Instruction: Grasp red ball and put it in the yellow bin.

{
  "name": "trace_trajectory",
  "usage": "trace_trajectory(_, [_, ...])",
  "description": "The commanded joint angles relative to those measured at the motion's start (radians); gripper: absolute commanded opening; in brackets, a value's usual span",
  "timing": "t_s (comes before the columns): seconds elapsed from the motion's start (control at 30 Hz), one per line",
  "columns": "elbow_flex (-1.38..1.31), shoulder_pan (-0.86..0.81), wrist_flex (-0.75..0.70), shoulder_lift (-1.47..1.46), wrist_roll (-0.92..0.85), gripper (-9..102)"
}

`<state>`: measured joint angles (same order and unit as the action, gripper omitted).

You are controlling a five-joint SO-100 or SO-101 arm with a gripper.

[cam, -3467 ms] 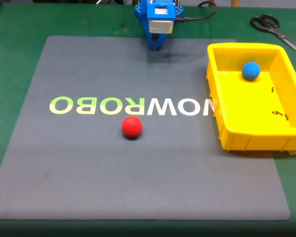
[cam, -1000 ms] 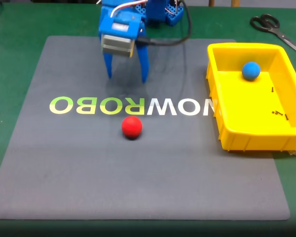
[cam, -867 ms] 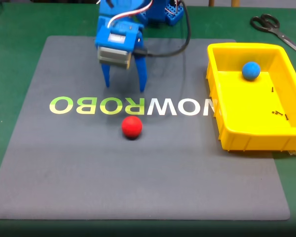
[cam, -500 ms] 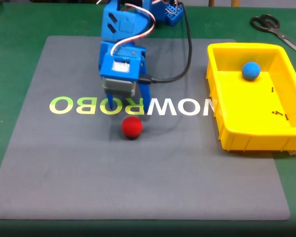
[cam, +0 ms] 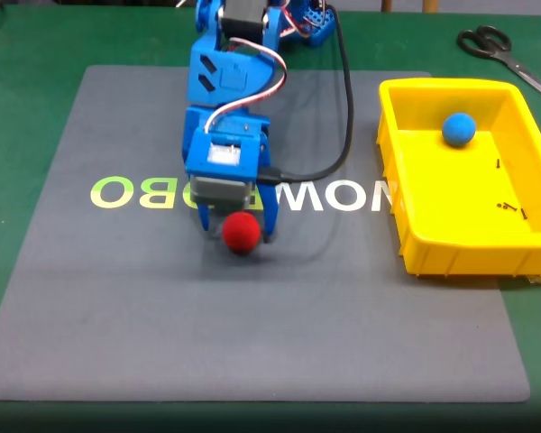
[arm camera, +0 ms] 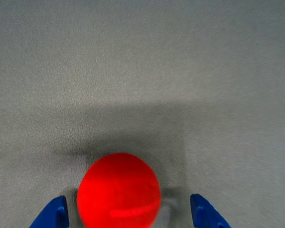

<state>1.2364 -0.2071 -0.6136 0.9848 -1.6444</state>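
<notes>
Grey mat on green table; bare mat nearest me, front edge toward the camera in the fixed view.

Next back: red ball resting on the mat, just in front of the pale lettering printed across it. Gripper is down over the ball, blue fingers straddling it, one tip on each side. Jaws spread wide, nothing pinched. Wrist view confirms: ball sits low in frame between two blue fingertips, closer to the left tip in that view, a clear gap of mat to the right tip. Whether the left tip touches the ball, cannot tell. Ball's shadow falls on the mat under and just in front of it.

To the right in the fixed view, well apart from the ball: yellow bin, standing at the mat's right edge. Inside, toward its far wall, a blue ball; a few small dark specks on its floor, too small to identify.

Further back: blue arm reaching forward from the far edge of the mat, white wires and a black cable looping off it.

Far right corner: black scissors lying on the table beyond the bin.
</notes>
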Motion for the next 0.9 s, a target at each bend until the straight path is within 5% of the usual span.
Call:
trace_trajectory(0.0, [-0.072,0.014,0.046,0.002,0.009,29])
trace_trajectory(0.3, [-0.072,0.040,0.101,-0.051,0.014,28])
trace_trajectory(0.6, [-0.072,0.041,0.097,-0.055,0.002,0])
trace_trajectory(0.87, [-0.072,0.034,0.097,-0.052,0.003,0])
